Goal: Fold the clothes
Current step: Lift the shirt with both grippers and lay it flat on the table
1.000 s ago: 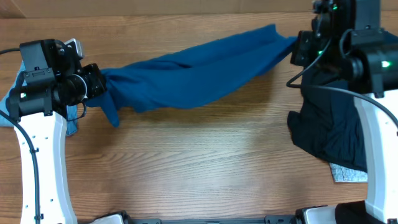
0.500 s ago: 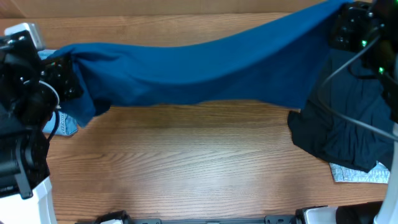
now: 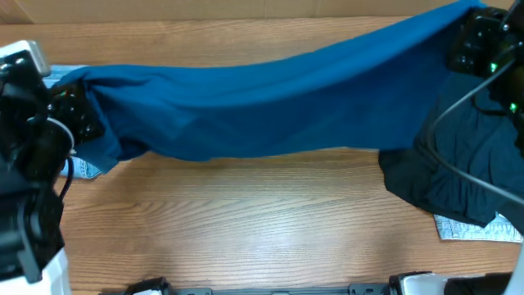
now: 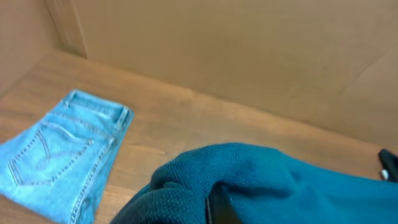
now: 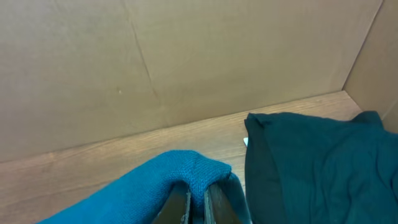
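Observation:
The mid-blue jersey top (image 3: pixel 262 102) hangs stretched in the air between both arms across the back of the table. My left gripper (image 3: pixel 80 115) is shut on its left end, seen bunched in the left wrist view (image 4: pixel 249 180). My right gripper (image 3: pixel 465 41) is shut on its right end, pinched between the fingers (image 5: pixel 196 202). The dark navy garment (image 3: pixel 446 172) lies crumpled at the right, also in the right wrist view (image 5: pixel 317 162). The small light-blue jeans (image 4: pixel 62 155) lie folded at the far left, partly under the top (image 3: pixel 78 168).
A brown cardboard wall (image 5: pixel 186 56) stands behind the table. A grey-white patterned cloth (image 3: pixel 475 229) sticks out from under the navy garment at the front right. Bare wood (image 3: pixel 246 221) fills the front middle.
Both arms have lifted and moved apart, pulling the blue top from a bunched strip into a wide raised span. In the last half second it spread a little further.

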Motion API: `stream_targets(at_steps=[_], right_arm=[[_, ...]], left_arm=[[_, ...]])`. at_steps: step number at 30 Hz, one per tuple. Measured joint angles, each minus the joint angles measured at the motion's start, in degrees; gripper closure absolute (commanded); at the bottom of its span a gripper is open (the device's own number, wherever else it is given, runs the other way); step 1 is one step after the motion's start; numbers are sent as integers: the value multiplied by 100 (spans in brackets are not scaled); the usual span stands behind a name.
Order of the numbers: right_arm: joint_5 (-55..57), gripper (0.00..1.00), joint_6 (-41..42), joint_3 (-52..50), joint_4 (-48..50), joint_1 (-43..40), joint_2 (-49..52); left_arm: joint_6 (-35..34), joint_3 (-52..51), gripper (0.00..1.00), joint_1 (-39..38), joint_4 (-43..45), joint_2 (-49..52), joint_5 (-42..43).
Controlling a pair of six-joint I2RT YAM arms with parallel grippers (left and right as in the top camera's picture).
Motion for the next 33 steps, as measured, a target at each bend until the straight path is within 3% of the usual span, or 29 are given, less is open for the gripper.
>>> stream_targets(at_steps=[7,15,20,22,25,29,33], right_arm=[[20,96,63,94,-114,0,20],[33,96,81,114,76,-20,1930],[-444,96,81,37,1386,-264,3047],[-614,96,81,13,1672,-433,3119],[-780,96,79,315,1862,-772,3099],[-1174,96,85,1073,1637,-1355,2979],[-1576,96,116,1373,579,-1613,2538]], left_arm=[[-284,302,96,0,-44,-317,28],[-415,313,96,-4,22,1718,717],[-400,295,96,-90,1867,3261,1394],[-409,310,96,-131,2717,3711,1731],[-507,682,96,-166,3259,4022,2022],[-544,2072,96,-195,2988,4039,2280],[-387,3265,96,-243,1429,3711,2439]])
